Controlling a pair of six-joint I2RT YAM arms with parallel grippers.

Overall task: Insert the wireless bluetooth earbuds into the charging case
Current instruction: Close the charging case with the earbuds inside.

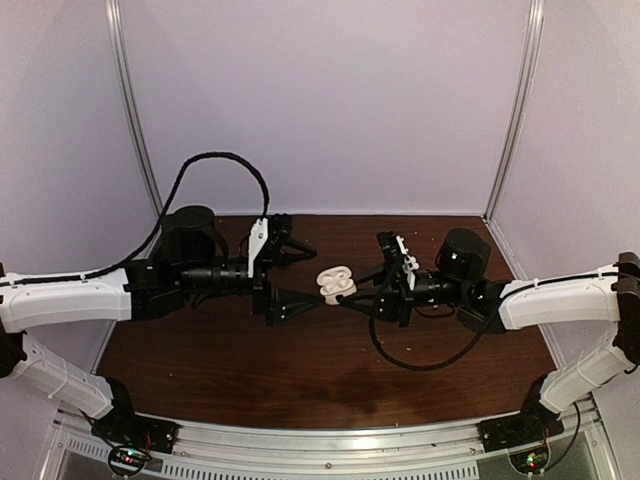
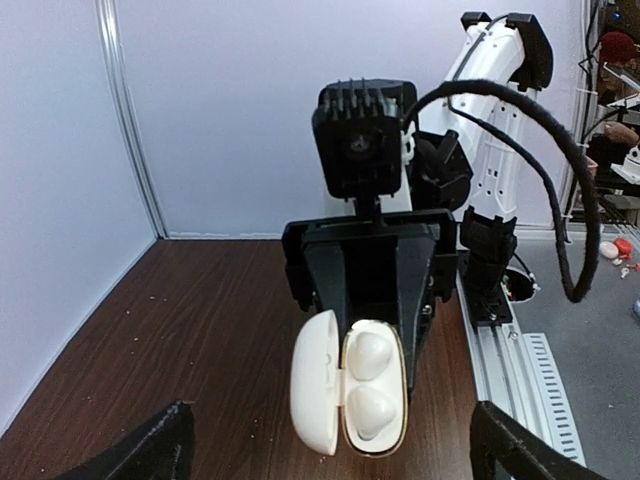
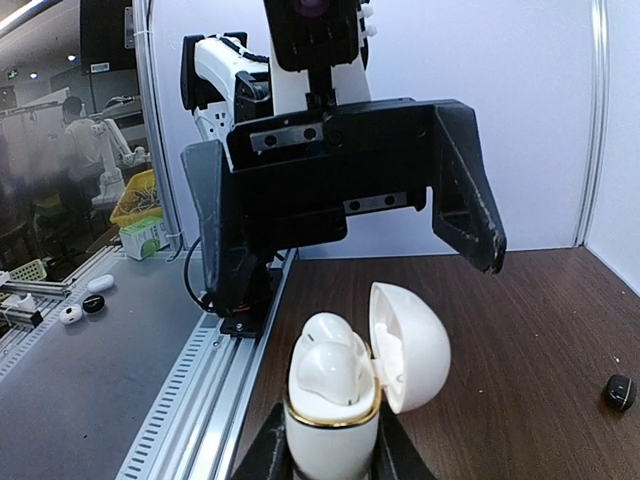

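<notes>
A dark wood-grain table point(image 1: 300, 385), flecked with pale specks, fills a booth of pale lilac walls point(image 1: 330, 100) framed by aluminium posts point(image 1: 133, 110), with a metal rail point(image 1: 330, 445) running along its near edge. Over the middle of the table the right gripper point(image 3: 330, 458) is clamped tight on the lower body of a white charging case point(image 3: 330, 425), holding it clear of the wood with its gold-rimmed mouth turned toward the left arm. The hinged lid point(image 3: 412, 345) is swung open to the far side. Two white earbuds point(image 3: 325, 365) sit side by side in the case. The left gripper point(image 1: 315, 275) hangs just left of the case with its jaws spread wide, gripping nothing and touching nothing. A small dark object point(image 3: 620, 392), too small to identify, lies on the table toward the far side. A black cable point(image 1: 420, 362) loops across the wood on the near side of the right arm. Beyond the rail lies a grey surface point(image 3: 90, 400) with a few small white and black items on it
</notes>
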